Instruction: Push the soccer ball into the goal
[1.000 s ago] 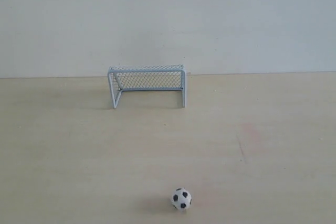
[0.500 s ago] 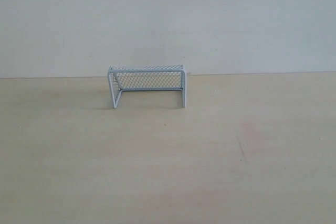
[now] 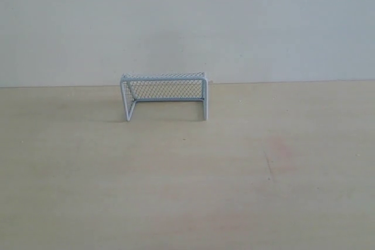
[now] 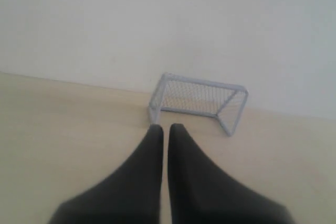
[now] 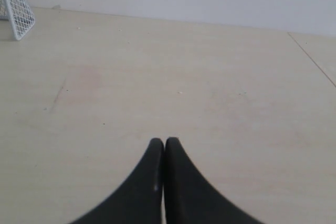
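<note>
1. Looking at the exterior view first: seeing the goal [image 3: 164, 92] standing upright toward the back of the table [image 3: 187, 197], a bit left of the middle. Facing the camera with its open mouth and backing up close to the pale wall [image 3: 187, 21] with its mesh.
2. Not spotting the soccer ball in any of the three views, so honestly no telling where on the table.
3. Switching to the left wrist view: seeing the left end effector [image 4: 166, 128] pinching down to a narrow slit, with the dark fingers [image 4: 144, 171] running nearly side by side. Gripping nothing at all.
4. Still talking about that view: pointing pretty much toward the goal [image 4: 197, 100], lying ahead of the fingertips with its mouth angling off to one side.
5. Moving on to the right wrist view: seeing the right end effector [image 5: 164, 141] squeezing fully together, tips touching, also holding nothing. Hanging over bare table.
6. Catching only one end of the goal [image 5: 18, 9] at the edge of that picture, well apart from the fingertips.
7. Also noticing a faint pinkish smudge [image 3: 280, 146] on the table in the exterior view, sitting right of the goal and nearer the camera, with a thin dark scratch [image 3: 268, 168] trailing just beside it.
</note>
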### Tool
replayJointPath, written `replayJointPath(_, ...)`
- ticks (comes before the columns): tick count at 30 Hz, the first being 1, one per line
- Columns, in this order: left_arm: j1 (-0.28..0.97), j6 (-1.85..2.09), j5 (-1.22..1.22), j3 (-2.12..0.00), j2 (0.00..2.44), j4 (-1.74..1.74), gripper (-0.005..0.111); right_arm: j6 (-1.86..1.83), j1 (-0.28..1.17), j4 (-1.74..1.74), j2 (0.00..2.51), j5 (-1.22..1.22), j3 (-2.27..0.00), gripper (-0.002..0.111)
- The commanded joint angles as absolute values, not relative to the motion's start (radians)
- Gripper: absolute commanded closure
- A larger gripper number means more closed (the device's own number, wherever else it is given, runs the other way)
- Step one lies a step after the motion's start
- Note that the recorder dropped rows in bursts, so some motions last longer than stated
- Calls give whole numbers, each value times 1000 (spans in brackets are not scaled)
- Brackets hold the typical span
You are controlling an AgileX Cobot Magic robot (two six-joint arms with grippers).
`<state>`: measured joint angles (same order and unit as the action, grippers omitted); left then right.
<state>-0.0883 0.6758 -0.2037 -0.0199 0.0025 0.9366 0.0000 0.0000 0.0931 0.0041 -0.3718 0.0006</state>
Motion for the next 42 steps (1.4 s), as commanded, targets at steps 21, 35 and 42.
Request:
replayJointPath(21, 44, 203, -61, 0, 0, 365, 102, 0, -1, 92, 0, -363, 0, 109)
replayJointPath(35, 44, -327, -294, 0, 0, -138, 102, 0, -1, 92, 0, -363, 0, 109)
replayJointPath(42, 44, -283, -302, 0, 0, -138, 102, 0, -1, 92, 0, -363, 0, 109)
